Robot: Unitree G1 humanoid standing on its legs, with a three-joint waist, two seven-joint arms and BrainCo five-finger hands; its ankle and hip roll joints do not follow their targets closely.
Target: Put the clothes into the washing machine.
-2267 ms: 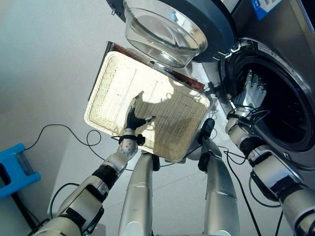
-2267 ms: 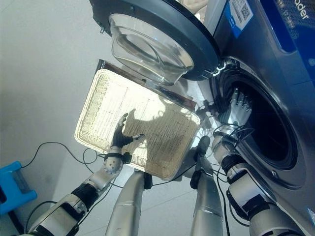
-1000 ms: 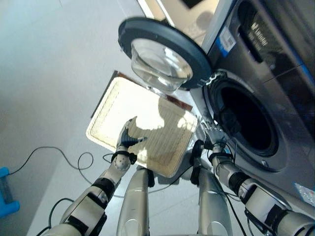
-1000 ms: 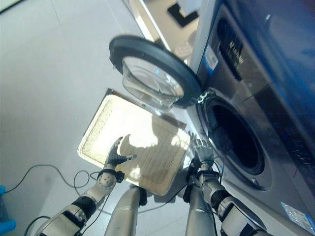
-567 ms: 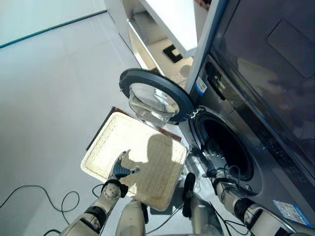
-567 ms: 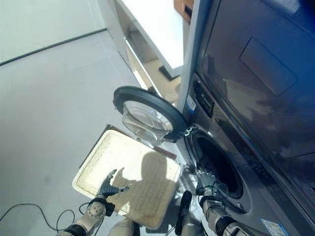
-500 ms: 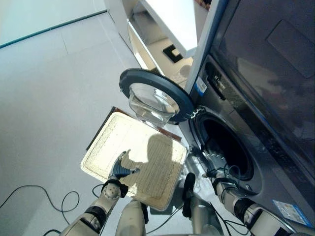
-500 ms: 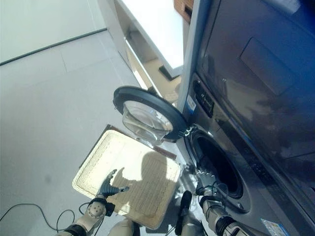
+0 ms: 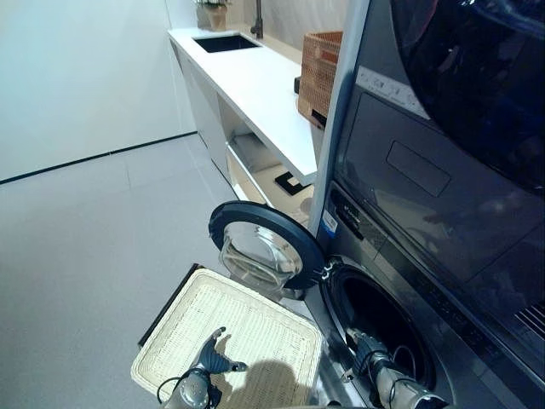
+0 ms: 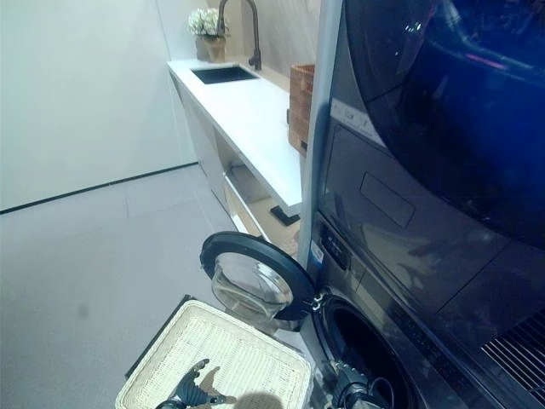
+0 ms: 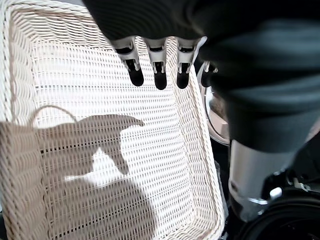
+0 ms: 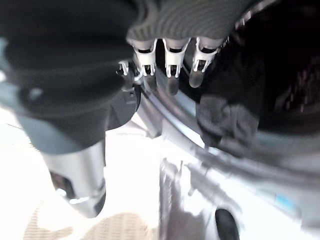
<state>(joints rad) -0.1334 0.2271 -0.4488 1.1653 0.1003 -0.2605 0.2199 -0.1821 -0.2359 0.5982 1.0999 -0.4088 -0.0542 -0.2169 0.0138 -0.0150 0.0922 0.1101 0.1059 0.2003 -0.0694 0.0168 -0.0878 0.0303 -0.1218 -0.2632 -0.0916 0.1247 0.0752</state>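
Down in the lower right of the head views, the washer (image 9: 400, 281) stands with its round door (image 9: 266, 247) swung wide toward the frame's centre, the clear bowl of the door facing sideways. Inside the dark drum (image 9: 379, 319) I can make out no separate garment from the head views; in my right wrist view a dark grey crumpled piece of cloth (image 12: 227, 122) lies at the drum's rim, just past my fingertips and apart from them.

My right hand (image 9: 368, 348) sits at the lower edge of the drum opening, bottom right of centre in the left eye view. Its fingers (image 12: 171, 75) hang straight and side by side, holding nothing.

My left hand (image 9: 215, 358) shows at the bottom centre-left, over the basket (image 9: 281, 319). Its fingers (image 11: 159, 75) are straight and slightly apart with the thumb out to the side, and they grip nothing; in the wrist view they hover above the weave without touching it.

That basket is a pale wicker tray resting on a dark brown stand just left of the washer, beneath the open door. Nothing lies in the part of it that I can see.

Higher in the frame, a white counter (image 9: 255, 81) runs back from the washer, with a brown wicker box (image 9: 319, 77) on it beside the machine, a sink (image 10: 223, 74) with a tap (image 10: 243, 25) further back, and a pot of flowers (image 10: 204, 24) at the far end.
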